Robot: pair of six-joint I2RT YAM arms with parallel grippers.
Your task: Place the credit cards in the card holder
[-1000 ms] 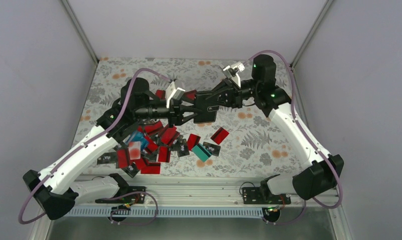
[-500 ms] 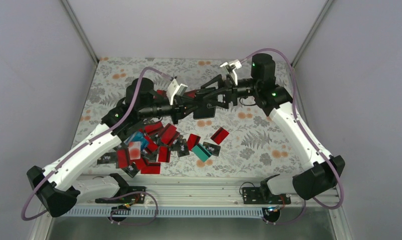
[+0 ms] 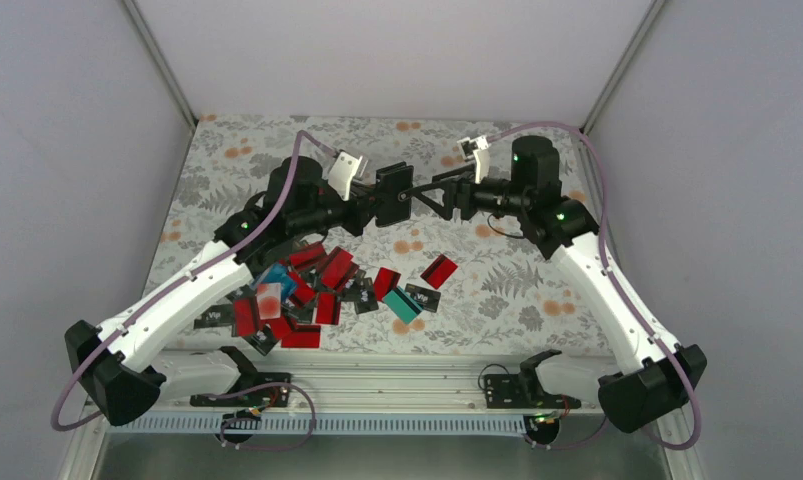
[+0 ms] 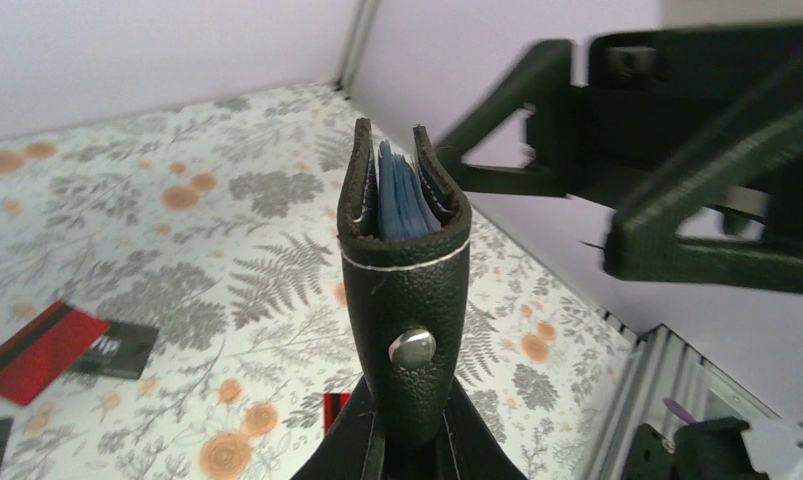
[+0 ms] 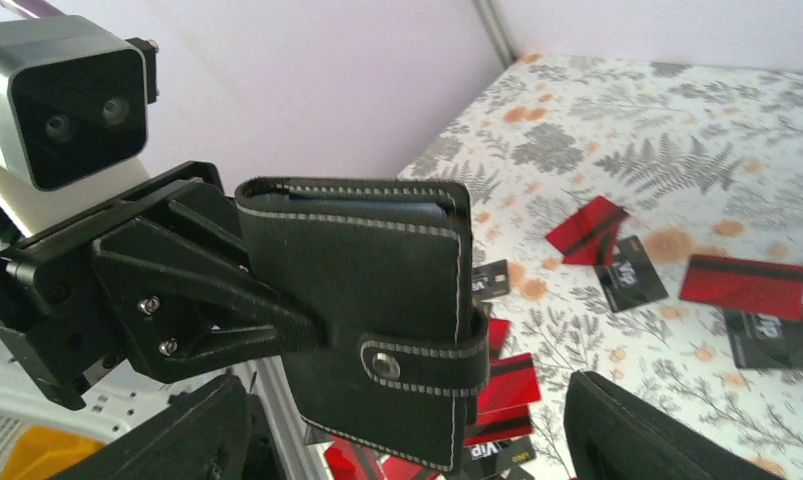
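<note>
- Our left pincer (image 3: 375,207) is clamping the card holder (image 3: 393,193) by one end, holding it up above the desk (image 3: 537,275).
- Our right pincer (image 3: 425,195) is hanging with its jaws apart just beside the card holder, gripping nothing.
- We are seeing blue card edges (image 4: 402,200) inside the card holder's open top.
- Credit cards (image 3: 307,290) are lying scattered on the desk below the card holder, toward our arm bases.

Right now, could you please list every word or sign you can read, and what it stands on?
"VIP": the black card beside a red card.
"VIP": the lowest black card, right wrist view.
Print on the other black cards: "VIP" where readable, otherwise too small or blurred.
The card holder: no text.
</note>
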